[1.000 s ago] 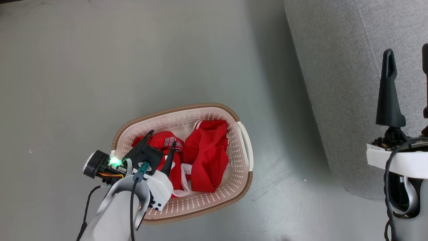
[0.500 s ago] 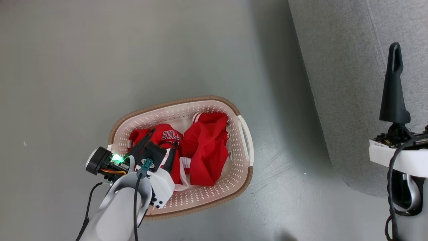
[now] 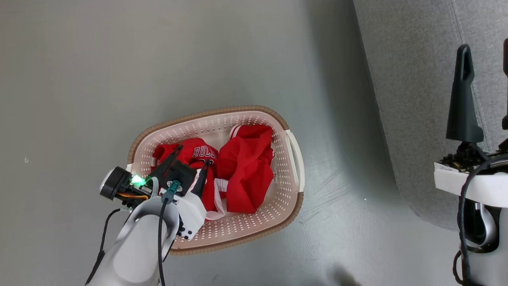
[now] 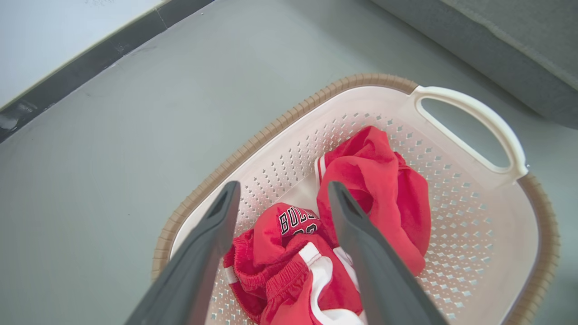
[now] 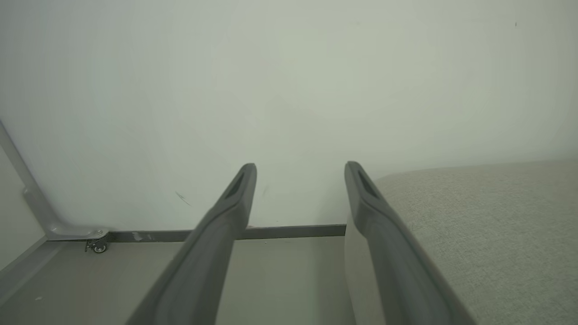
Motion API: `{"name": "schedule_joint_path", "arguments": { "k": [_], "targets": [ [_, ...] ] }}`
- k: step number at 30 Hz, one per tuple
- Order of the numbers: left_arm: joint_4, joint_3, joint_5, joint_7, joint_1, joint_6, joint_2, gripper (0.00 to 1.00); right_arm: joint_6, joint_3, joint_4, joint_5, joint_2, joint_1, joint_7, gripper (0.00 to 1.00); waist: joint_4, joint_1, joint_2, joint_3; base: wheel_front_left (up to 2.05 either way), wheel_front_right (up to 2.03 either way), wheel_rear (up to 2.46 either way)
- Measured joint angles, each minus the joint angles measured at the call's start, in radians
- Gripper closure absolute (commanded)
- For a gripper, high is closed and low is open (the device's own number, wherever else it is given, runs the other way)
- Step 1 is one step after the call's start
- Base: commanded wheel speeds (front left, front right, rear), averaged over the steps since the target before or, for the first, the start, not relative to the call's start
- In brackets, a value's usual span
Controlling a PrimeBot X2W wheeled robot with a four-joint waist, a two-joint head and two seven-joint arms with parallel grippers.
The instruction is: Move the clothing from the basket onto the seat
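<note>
The left gripper stayed wide open, hovering over the clothing in the basket, so nothing was gripped yet; the right gripper idled wide too.

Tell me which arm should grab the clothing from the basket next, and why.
Left. The left claw, open, hangs over the clothing in the basket, the lettered garment showing between its fingers. The right claw, also open, is away by the seat.
</note>
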Motion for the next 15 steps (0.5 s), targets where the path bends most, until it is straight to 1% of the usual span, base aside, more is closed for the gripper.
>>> {"name": "schedule_joint_path", "arguments": {
  "k": [15],
  "targets": [
    [0.043, -0.015, 0.009, -0.003, -0.023, 0.005, -0.006, 0.0, 0.0, 0.014, -0.024, 0.004, -0.002, -0.038, 0.0, 0.0, -0.002, 0.0, 0.0, 0.033, 0.0, 0.0, 0.0]
  ]
}}
